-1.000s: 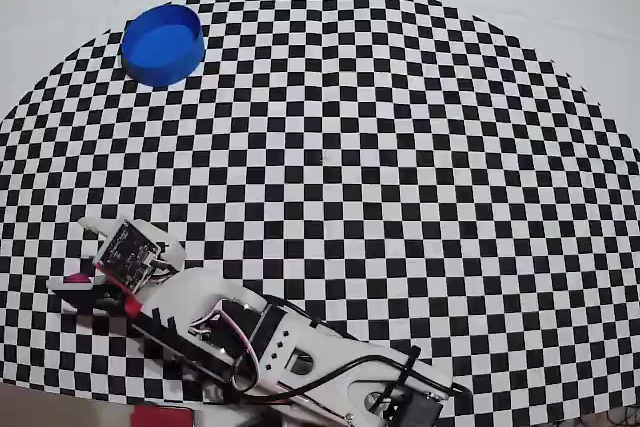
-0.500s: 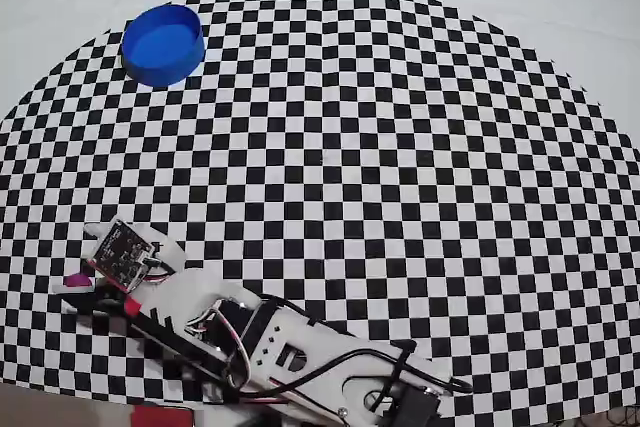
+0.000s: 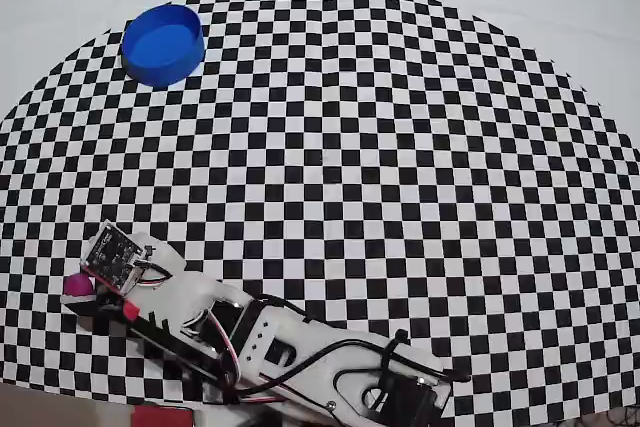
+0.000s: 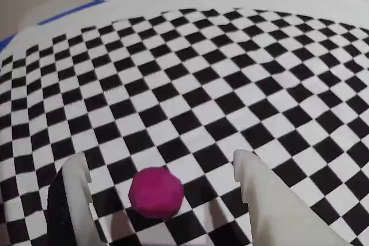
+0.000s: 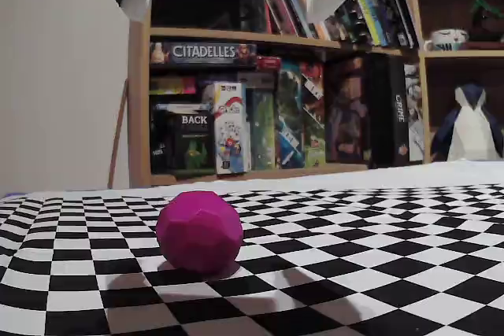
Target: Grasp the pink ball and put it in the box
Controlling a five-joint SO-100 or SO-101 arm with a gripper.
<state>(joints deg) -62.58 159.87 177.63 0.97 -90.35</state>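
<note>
The pincer (image 4: 158, 168) is spread open, both fingers still above the pink ball (image 4: 155, 192), neither touching it. The ball rests on the checkered tabletop (image 3: 400, 167), at the lower left in the overhead view. The box (image 3: 162, 43) stands empty, well apart at the upper left. Judged progress: approach under way. Remaining steps: lower the pincer, close on the ball, lift, carry to the box, release.
</note>
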